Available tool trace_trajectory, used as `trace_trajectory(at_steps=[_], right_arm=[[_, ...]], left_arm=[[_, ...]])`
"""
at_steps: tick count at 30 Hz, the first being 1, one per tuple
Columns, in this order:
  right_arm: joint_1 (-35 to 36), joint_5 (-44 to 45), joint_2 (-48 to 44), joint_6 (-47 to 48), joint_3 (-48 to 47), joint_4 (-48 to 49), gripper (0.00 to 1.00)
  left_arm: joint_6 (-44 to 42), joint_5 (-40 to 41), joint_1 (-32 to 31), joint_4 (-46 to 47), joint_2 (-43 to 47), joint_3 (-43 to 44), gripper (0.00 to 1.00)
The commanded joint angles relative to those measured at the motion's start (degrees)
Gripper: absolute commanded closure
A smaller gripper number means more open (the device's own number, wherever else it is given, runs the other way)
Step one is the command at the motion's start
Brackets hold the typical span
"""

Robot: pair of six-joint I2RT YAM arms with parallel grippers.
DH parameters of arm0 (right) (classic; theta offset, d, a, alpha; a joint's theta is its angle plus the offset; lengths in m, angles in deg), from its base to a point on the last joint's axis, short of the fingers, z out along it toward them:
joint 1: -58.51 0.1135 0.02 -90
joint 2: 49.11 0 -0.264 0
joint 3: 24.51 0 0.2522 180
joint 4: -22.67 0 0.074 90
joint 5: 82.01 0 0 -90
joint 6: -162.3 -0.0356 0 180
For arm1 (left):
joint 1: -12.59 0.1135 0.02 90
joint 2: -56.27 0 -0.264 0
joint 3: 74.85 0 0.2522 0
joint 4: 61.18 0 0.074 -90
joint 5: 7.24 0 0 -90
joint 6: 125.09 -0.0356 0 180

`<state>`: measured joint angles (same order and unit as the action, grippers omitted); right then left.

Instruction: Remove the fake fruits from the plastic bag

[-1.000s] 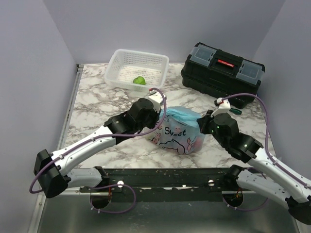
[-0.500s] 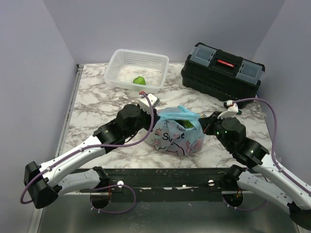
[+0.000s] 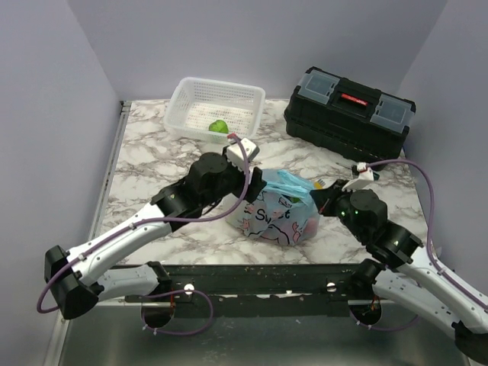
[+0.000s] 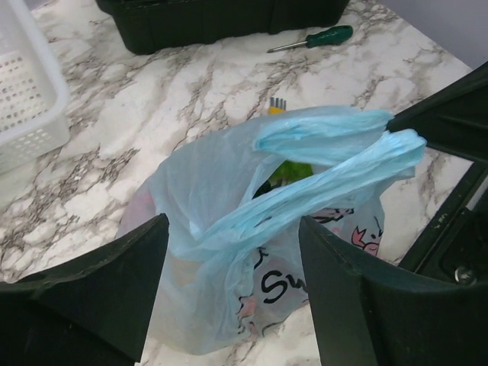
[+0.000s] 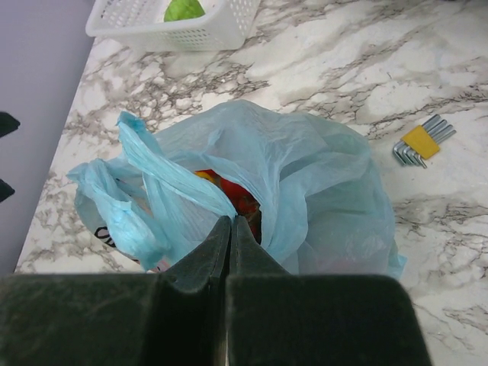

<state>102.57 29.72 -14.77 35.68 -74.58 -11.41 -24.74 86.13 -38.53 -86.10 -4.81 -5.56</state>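
The light-blue plastic bag (image 3: 276,213) with its pink cartoon print sits on the marble table between the arms. In the right wrist view its mouth gapes over a red fake fruit (image 5: 242,200) beside a yellow-orange piece (image 5: 204,176). A green piece (image 4: 293,169) shows through the mouth in the left wrist view. My right gripper (image 5: 230,223) is shut on a twisted handle strand of the bag (image 5: 305,175), at the bag's right side (image 3: 323,200). My left gripper (image 4: 232,282) hangs open above the bag's left side, the bag (image 4: 221,229) loose between its fingers (image 4: 114,282).
A white lattice basket (image 3: 192,97) at the back holds a lone light-green fruit (image 3: 219,126). A black toolbox (image 3: 349,110) stands at the back right. A green-handled screwdriver (image 4: 309,38) lies in front of it, and a hex key set (image 5: 422,142) lies right of the bag.
My left gripper has gone from shut to open and let go of the bag, lifting a little toward the basket. The right gripper stays shut on the handle, and the bag has shifted slightly.
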Motion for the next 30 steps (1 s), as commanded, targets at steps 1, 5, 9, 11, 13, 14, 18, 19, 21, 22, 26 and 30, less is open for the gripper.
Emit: trace_trajectory(at_steps=[1,5,9,11,13,14,18,19,21,22,26,30], right_arm=[[0.07,-1.62,-2.35,-0.12,1.62,1.66,0.99],[0.01,-1.01,-4.59,0.05,2.81,1.97,0.99],[0.07,-0.8,-5.95,0.07,2.7,1.58,0.99],[0.06,-0.46,-6.44,0.11,2.41,0.94,0.99],[0.03,-0.15,-6.9,0.4,2.42,0.6,0.99],[0.06,-0.04,-7.14,0.43,2.43,0.48,0.99],[0.06,0.03,-7.66,0.51,2.41,0.28,0.99],[0.06,0.04,-7.68,0.49,2.39,0.28,0.99],[0.05,-0.06,-7.51,0.57,1.98,0.19,0.99],[0.05,-0.14,-7.36,0.59,1.63,0.05,0.99],[0.06,-0.18,-7.13,0.71,0.74,-0.66,0.99],[0.06,0.31,-7.24,0.5,0.17,-1.74,0.99]], left_arm=[[2.26,-5.67,-0.13,-7.68,-6.85,12.0,0.31],[2.07,-7.57,-1.04,-8.27,-11.06,16.8,0.28],[-3.57,-2.02,-6.59,-4.52,-11.56,15.85,0.22],[-6.92,1.79,-9.34,-1.38,-11.18,13.76,0.18],[-9.88,5.38,-12.01,-0.06,-11.68,13.12,0.13],[-11.22,7.52,-13.45,0.14,-12.37,13.41,0.1],[-15.8,12.75,-17.39,-2.24,-17.41,17.22,0.07],[-16.55,14.48,-18.16,-2.62,-18.96,18.08,0.06],[-17.39,17.73,-18.93,-2.8,-21.63,19.24,0.06],[-17.71,19.81,-19.06,-3.07,-22.8,19.8,0.07],[-18.24,26.4,-19.15,-4.23,-26.61,23.11,0.14],[-18.39,28.19,-19.11,-3.32,-27.48,23.46,0.33]])
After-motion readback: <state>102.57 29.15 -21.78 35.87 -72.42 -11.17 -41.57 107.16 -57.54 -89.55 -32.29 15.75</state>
